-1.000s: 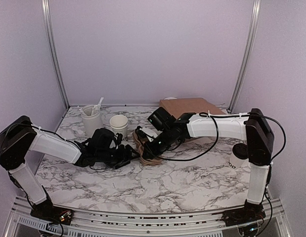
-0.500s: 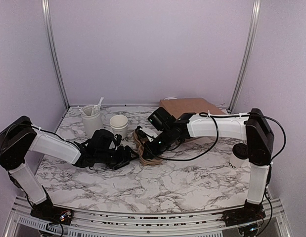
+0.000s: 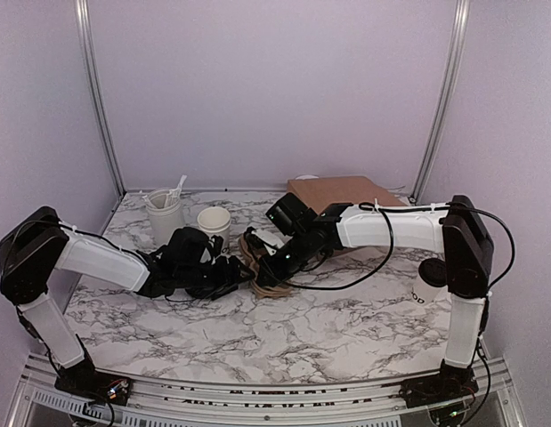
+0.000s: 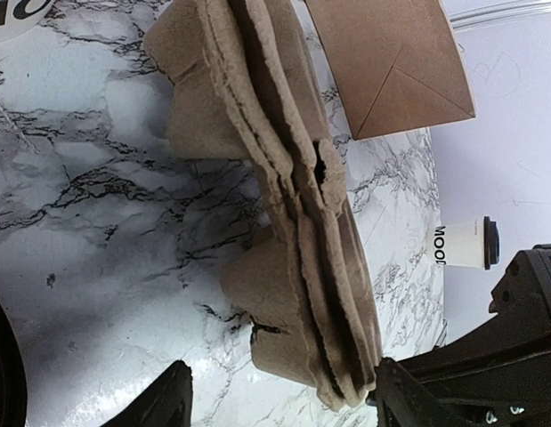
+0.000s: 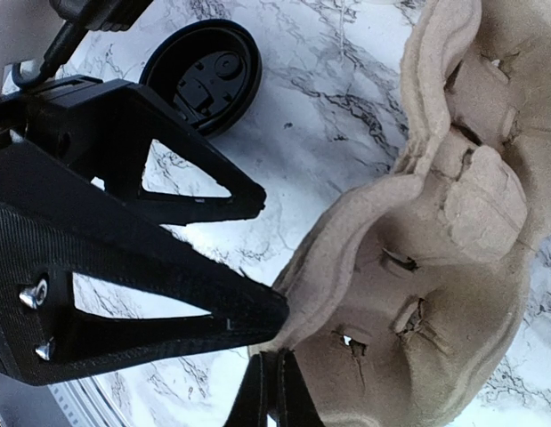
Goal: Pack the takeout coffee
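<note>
Now closer in, left gripper (image 4: 282, 387) open astride carrier stack (image 4: 284, 178), right gripper (image 5: 275, 378) pinching its rim.

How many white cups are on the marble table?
3: tumbler with cutlery far left, open cup beside it, lidded takeout coffee behind the right arm. Arms may hide more.

Your left arm (image 3: 97, 258) and right arm (image 3: 391, 227) both stretch low toward the middle, wrists nearly meeting. Your left end effector (image 3: 235, 281) has its fingers spread wide. Your right end effector (image 5: 271, 391) is pinched tight on the cup carrier (image 5: 417, 267) rim.
</note>
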Tool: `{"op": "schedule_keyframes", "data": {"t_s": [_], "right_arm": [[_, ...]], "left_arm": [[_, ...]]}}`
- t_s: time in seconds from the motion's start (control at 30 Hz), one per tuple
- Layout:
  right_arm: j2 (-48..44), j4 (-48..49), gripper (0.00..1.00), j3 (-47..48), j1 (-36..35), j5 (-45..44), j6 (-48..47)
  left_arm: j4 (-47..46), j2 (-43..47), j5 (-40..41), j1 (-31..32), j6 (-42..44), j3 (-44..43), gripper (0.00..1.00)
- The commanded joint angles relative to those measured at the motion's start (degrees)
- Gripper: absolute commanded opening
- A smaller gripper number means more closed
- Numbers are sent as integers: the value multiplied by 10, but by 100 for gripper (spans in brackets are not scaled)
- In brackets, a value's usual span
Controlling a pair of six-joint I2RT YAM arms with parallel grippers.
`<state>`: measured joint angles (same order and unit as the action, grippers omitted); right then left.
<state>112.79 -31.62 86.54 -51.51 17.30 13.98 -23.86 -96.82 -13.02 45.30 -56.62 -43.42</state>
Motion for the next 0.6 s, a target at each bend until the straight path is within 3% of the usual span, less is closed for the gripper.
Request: {"op": "schedule_keyframes", "data": {"t_s": [0.0,0.57], "right_arm": [[-21,8,0,4,5,-1,10],[-21,5,0,7,8,-4,11]], "left_arm": [[-3,-8,-4,1,2,-8,71],[-4,12,2,-10,-1,11,71]]}}
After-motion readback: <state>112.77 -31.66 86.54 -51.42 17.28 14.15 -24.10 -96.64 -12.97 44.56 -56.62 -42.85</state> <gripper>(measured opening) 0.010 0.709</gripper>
